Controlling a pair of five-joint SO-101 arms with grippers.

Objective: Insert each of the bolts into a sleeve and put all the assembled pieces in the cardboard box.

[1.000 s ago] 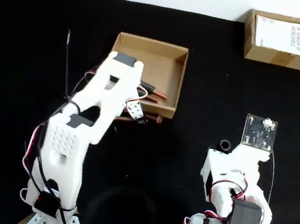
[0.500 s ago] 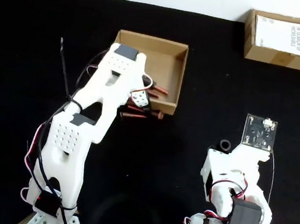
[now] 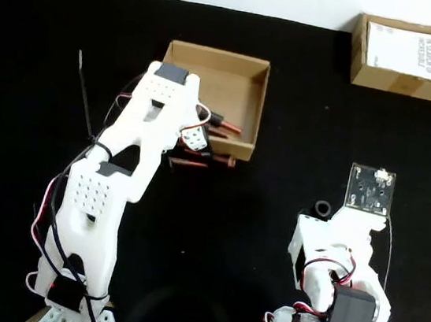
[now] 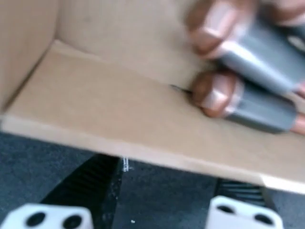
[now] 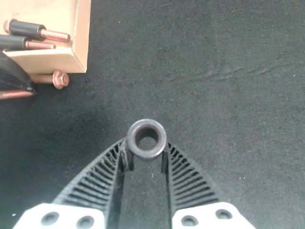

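Looking down from the high view: my left gripper (image 3: 194, 138) hangs at the cardboard box (image 3: 260, 111), with loose bolts (image 3: 203, 162) lying just outside its near wall.
Left wrist view: my jaws stand apart and hold nothing. The assembled pieces (image 4: 257, 102) lie inside the box.
Right wrist view: my right gripper (image 5: 145, 157) is clamped on an upright sleeve (image 5: 147, 139), well apart from the box.

The cardboard box (image 3: 214, 53) sits toward the back of the tabletop (image 3: 40, 43), left of middle, with assembled pieces (image 3: 219, 120) lying inside by its near wall. Two bolts (image 3: 199, 161) lie just outside that wall — on the arms' side. Well to the right, a sleeve (image 3: 323, 208) sits between the right arm's (image 3: 339, 249) jaws. A second box (image 3: 411, 85) stands at the far right corner.
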